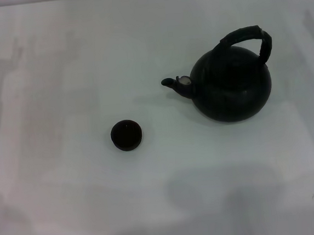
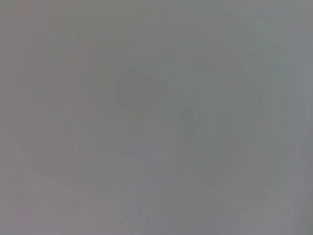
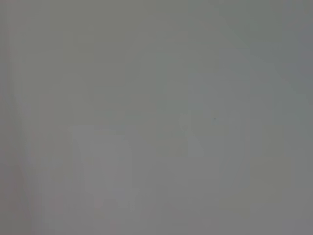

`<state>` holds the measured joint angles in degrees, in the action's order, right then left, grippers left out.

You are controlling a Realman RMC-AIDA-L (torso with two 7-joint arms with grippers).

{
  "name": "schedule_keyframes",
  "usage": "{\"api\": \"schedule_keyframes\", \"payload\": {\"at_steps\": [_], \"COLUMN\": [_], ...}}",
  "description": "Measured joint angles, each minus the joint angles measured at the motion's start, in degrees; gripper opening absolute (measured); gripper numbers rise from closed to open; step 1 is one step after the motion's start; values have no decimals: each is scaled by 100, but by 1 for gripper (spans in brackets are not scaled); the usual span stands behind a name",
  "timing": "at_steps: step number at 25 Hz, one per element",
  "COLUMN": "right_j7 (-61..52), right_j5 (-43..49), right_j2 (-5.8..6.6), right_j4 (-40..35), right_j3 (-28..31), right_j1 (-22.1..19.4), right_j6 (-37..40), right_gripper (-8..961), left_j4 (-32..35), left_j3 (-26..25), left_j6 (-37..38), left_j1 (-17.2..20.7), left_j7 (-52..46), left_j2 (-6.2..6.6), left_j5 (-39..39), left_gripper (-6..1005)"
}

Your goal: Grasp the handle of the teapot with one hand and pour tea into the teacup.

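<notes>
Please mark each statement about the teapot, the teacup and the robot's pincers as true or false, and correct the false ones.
1. The teapot stands upright on the table. True.
2. The teacup touches the teapot. False: a clear stretch of table separates them.
3. The spout points toward the robot's left, the side where the teacup stands. True.
4. A pincer is closed on the handle. False: nothing holds the handle, and no pincer shows in any view.
5. The teacup lies tipped on its side. False: it stands upright with its opening up.
</notes>
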<state>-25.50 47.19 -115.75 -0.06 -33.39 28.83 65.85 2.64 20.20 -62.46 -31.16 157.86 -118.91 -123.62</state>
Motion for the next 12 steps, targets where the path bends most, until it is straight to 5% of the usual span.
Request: {"api": "schedule_keyframes", "payload": {"at_steps": [12], "right_j7": [-18], "right_j5": [0], "right_j2": [0], "right_j4": [12], "right_j3": [0], "right_j1": [8], "right_j6": [-52], "right_gripper": [873], "left_j4": [-51], "left_j3": [2], "left_j6": [155], "left_j1": [17], "left_j7": [-3], "left_j2": [-17], "left_j5": [-4], "left_gripper": [887]}}
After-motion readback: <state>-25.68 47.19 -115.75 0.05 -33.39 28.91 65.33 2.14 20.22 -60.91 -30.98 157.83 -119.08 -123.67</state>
